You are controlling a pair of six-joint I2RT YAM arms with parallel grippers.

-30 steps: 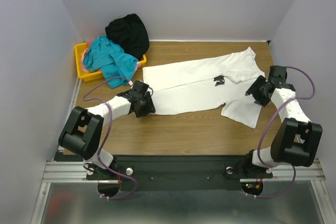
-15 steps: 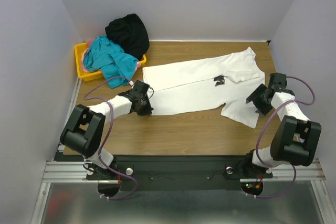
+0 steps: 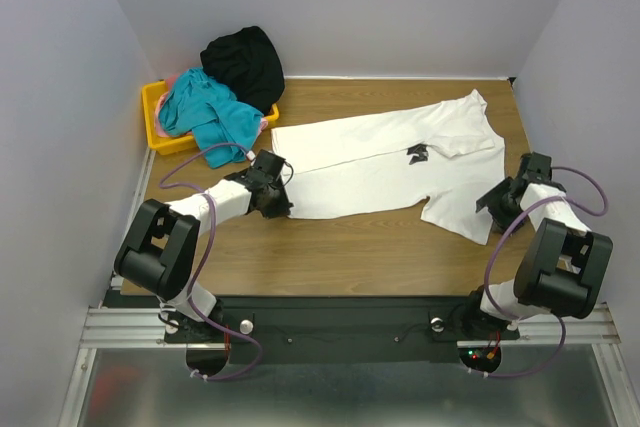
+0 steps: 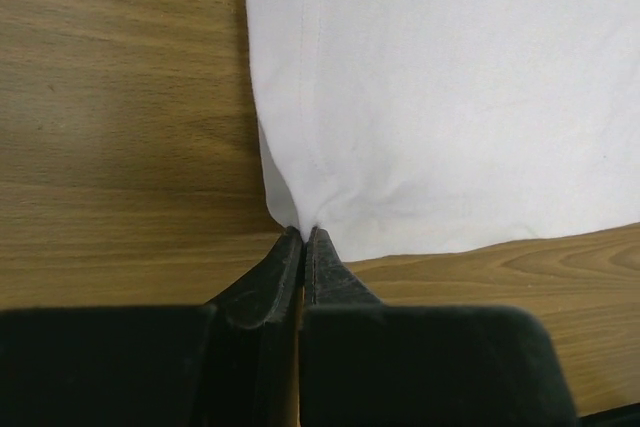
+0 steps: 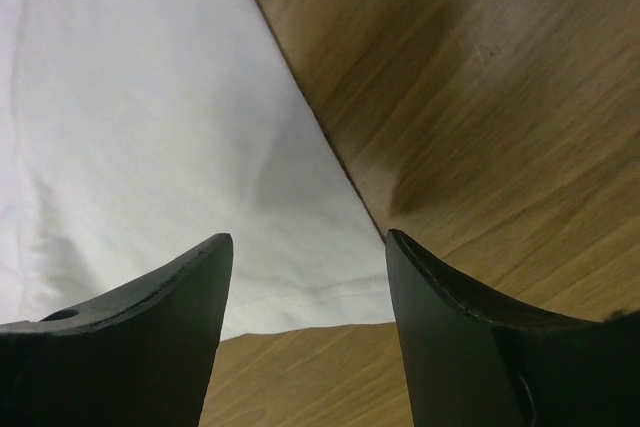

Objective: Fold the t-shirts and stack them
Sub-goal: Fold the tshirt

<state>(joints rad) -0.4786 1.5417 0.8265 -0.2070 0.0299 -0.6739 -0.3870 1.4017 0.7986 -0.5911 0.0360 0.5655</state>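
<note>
A white t-shirt (image 3: 385,162) lies across the wooden table, its far side folded over, with a small black tag near its collar (image 3: 417,153). My left gripper (image 3: 277,202) is shut on the shirt's near left hem corner; in the left wrist view the cloth (image 4: 440,97) puckers into the closed fingertips (image 4: 303,237). My right gripper (image 3: 492,202) is open and empty beside the near sleeve's edge. In the right wrist view the sleeve (image 5: 170,147) lies between and ahead of the spread fingers (image 5: 440,287), its corner just in front of them.
A yellow bin (image 3: 153,127) at the back left holds a teal shirt (image 3: 210,117), a black shirt (image 3: 245,62) and a bit of pink cloth. Grey walls close in the table on three sides. Bare wood (image 3: 380,247) lies in front of the shirt.
My right gripper has moved down toward the near edge of the sleeve. My left gripper has closed in on the hem corner.
</note>
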